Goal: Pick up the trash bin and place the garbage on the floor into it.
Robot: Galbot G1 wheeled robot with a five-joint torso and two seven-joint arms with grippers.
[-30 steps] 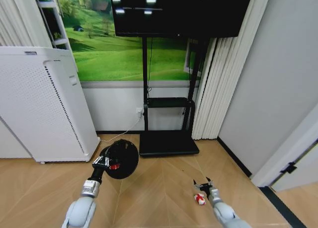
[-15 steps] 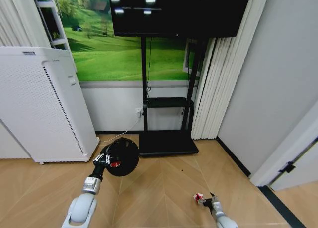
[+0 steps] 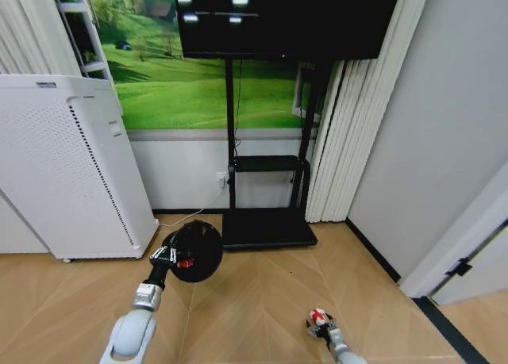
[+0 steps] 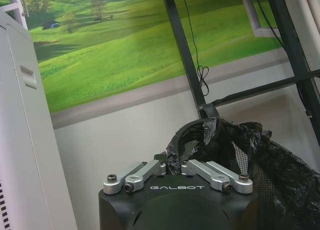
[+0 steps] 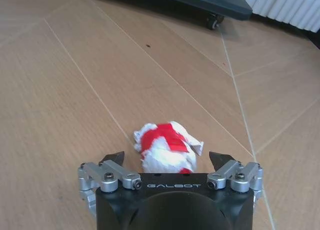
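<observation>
A robot stands on a tan herringbone wood floor (image 3: 262, 300) facing a wall with a green meadow mural, a tall white air purifier (image 3: 67, 166) at far left and a black TV stand (image 3: 266, 221) in the middle.

The left gripper (image 3: 163, 257) is raised at left, its jaws pinched shut on the rim of the small black wire-mesh trash bin (image 3: 197, 250), which hangs off the floor in front of the purifier's near corner. The left wrist view shows a crumpled black liner inside the mesh, and the head view shows a spot of red on the bin near the gripper; whether that is a wrapper already inside cannot be told.

The right gripper (image 5: 167, 160) is low at near right, jaws spread wide on either side of a crumpled red-and-white wrapper (image 5: 167, 147) lying on the floor. The fingertips flank it without closing on it.

Judging by this, the bin pickup is done. This wrapper has not yet been grasped or dropped in. No bottle or second loose wrapper appears on the visible floor, so how much garbage remains cannot be told.
</observation>
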